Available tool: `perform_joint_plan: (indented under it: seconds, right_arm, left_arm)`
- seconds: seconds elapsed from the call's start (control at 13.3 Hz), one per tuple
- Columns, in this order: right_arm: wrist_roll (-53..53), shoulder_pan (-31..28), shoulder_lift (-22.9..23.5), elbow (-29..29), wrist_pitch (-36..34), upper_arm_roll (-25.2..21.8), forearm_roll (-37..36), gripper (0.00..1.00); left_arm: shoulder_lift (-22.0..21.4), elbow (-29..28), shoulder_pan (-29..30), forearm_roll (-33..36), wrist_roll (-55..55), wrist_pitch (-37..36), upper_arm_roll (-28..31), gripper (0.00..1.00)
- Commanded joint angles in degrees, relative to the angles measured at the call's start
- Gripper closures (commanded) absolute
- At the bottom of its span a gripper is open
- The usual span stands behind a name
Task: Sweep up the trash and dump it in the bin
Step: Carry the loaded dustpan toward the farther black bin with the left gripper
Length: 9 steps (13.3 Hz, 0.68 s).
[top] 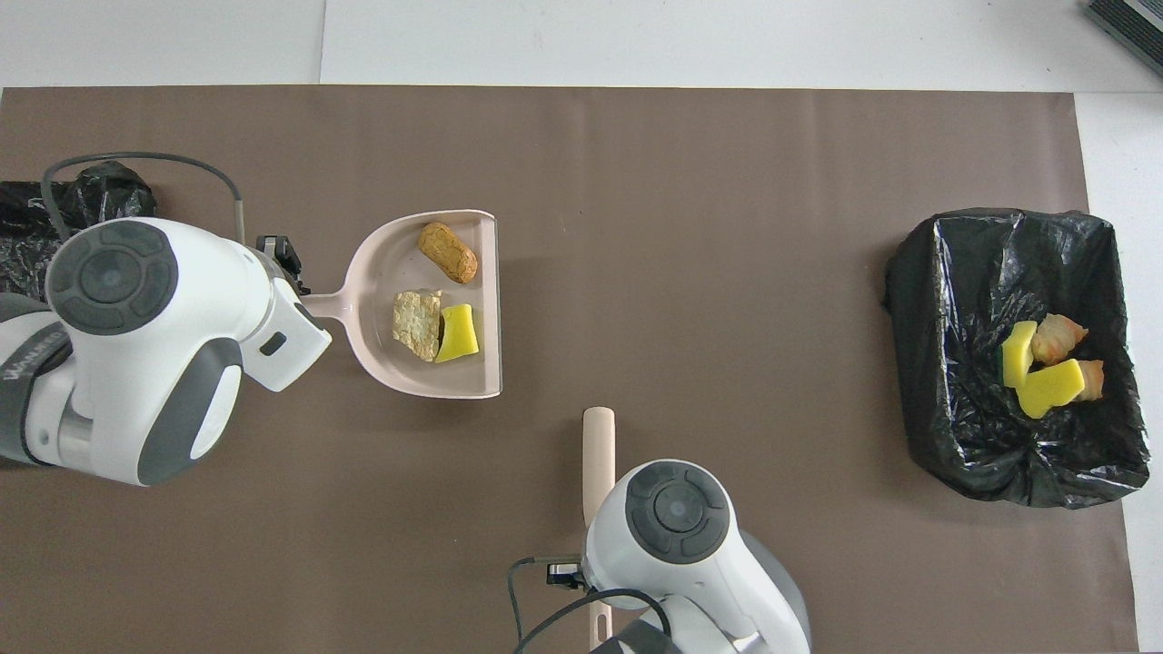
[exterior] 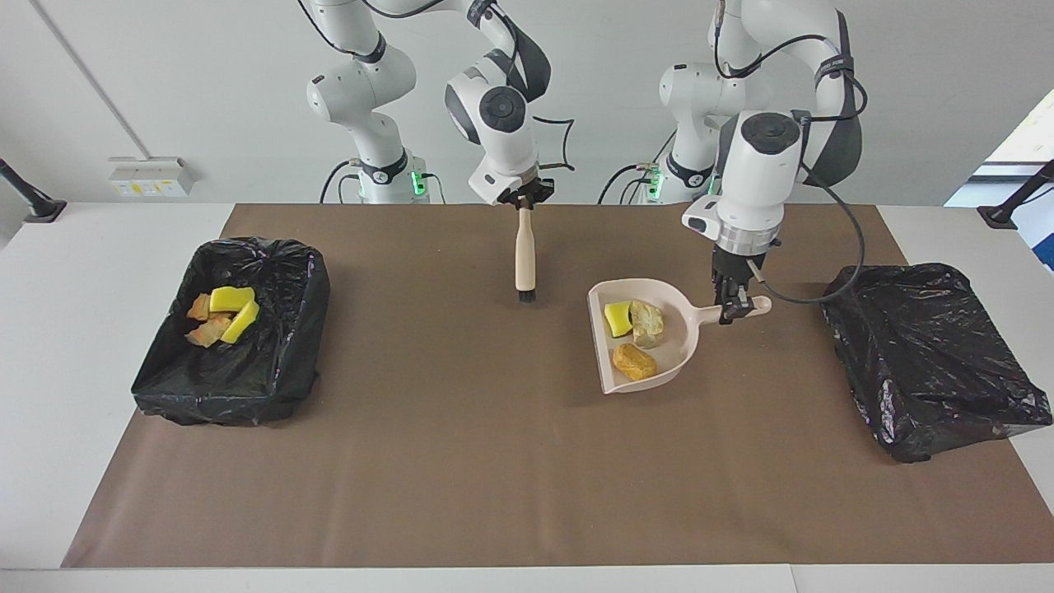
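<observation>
A: Right, where's your trash (exterior: 632, 332)?
B: Three scraps in the dustpan (exterior: 669, 361), your left gripper (exterior: 732, 303) clamping its handle. Four in the bin (exterior: 272, 375). Right gripper (exterior: 527, 200) grips the brush (exterior: 524, 262).

your left gripper (exterior: 735, 305) grips the dustpan (exterior: 671, 342) handle, three trash scraps (exterior: 634, 331) inside; your right gripper (exterior: 525, 200) dangles the brush (exterior: 524, 257) below it.

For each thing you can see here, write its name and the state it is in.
dustpan: lifted, holding three scraps.
left gripper: shut on the dustpan's handle.
brush: hanging bristles down over the mat.
right gripper: shut on the brush.
bin at the right arm's end: open, scraps inside.
bin at the left arm's end: contents not visible.
</observation>
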Motion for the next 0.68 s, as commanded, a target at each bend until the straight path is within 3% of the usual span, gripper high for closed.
perform_joint_plan:
  seconds: [0.0,0.23,0.6]
  right_arm:
    - [1.7,2.0,1.1,-0.5,4.0,0.1,1.2,1.0]
    - [6.4,6.6,3.7,-0.5,7.2,0.1,1.8,1.0]
    - [6.7,7.2,2.5,-2.1,5.8,0.1,0.1,1.0]
  left_arm:
    - [1.7,5.8,2.9,-1.3,2.3,-5.1,-0.7,1.0]
    - [2.1,9.3,7.5,-5.8,9.4,-7.9,-0.6,1.0]
    - [4.4,19.2,15.1,-6.5,14.7,-17.2,-0.6,1.0]
